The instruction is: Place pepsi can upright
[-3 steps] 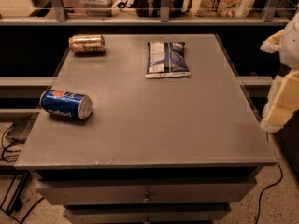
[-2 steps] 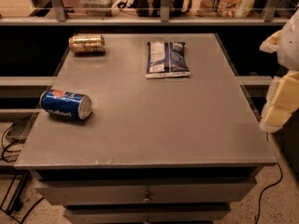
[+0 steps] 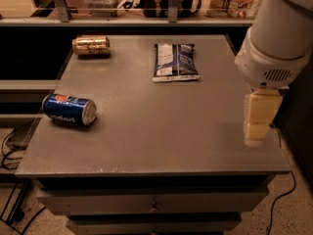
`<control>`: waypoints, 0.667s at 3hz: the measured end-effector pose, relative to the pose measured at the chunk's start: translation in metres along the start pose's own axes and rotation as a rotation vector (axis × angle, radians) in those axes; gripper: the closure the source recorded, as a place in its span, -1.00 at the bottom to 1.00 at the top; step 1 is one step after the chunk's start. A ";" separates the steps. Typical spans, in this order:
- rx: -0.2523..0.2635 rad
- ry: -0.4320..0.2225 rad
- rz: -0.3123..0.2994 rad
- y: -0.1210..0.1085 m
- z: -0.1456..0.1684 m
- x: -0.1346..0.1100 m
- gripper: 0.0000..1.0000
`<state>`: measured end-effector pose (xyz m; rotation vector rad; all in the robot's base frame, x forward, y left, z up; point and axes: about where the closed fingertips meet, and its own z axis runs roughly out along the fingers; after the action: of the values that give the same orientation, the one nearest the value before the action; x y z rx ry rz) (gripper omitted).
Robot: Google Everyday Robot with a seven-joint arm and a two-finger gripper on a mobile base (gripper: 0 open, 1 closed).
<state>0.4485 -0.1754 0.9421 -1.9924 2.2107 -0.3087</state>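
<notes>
- The pepsi can (image 3: 68, 110) lies on its side at the left of the frame, near the left edge of the grey counter (image 3: 161, 136). Its silver end faces right.
- The tool (image 3: 256, 131) hangs at the right of the frame, over the counter's lower right corner and below the white arm (image 3: 279, 38). It is well apart from the pepsi can and touches nothing on the counter.
- Whether the tool is open or closed cannot be told.
- 2 drawer fronts (image 3: 154, 204) below the counter are shut, so their contents are hidden.
- A gold can (image 3: 91, 46) lies on its side in the upper left of the frame, well apart from the pepsi can.
- A blue-and-white snack bag (image 3: 175, 61) lies flat in the upper centre.
- The gold can and the snack bag both sit higher in the frame than the line from tool to pepsi can.
- Cables (image 3: 12, 146) trail on the floor at the lower left.
</notes>
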 end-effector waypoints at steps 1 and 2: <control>-0.010 0.020 -0.114 -0.003 0.015 -0.040 -1.00; -0.012 -0.052 -0.206 -0.007 0.011 -0.087 -1.00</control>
<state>0.4669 -0.0905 0.9305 -2.2127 1.9847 -0.2647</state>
